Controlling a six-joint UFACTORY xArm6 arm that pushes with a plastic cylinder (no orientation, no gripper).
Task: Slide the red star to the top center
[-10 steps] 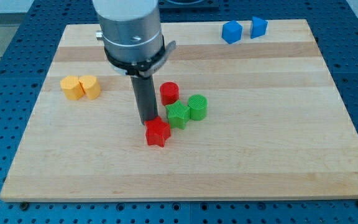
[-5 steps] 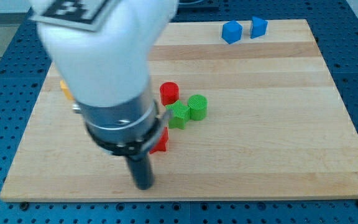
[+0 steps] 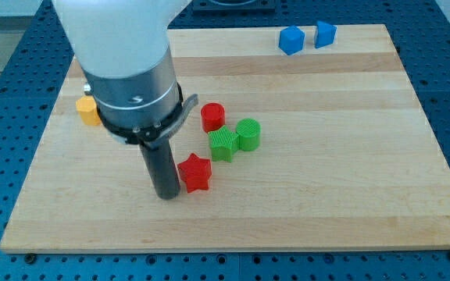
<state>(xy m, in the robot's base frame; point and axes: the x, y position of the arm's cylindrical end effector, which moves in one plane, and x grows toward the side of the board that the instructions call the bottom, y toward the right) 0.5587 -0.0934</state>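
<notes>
The red star (image 3: 195, 172) lies on the wooden board (image 3: 326, 179), a little left of centre and toward the view's bottom. My tip (image 3: 167, 194) stands just left of the star and slightly below it, close to it or touching its left side. A red cylinder (image 3: 212, 117) sits above the star. A green block (image 3: 223, 145) and a green cylinder (image 3: 248, 133) sit up and to the right of the star.
Two blue blocks (image 3: 291, 40) (image 3: 325, 33) stand near the board's top edge at the right. A yellow block (image 3: 88, 111) shows at the left, partly hidden behind the arm's body (image 3: 131, 78).
My tip went from above the star down past its left side to the bottom, then came back up beside its lower left. The star shifted only slightly.
</notes>
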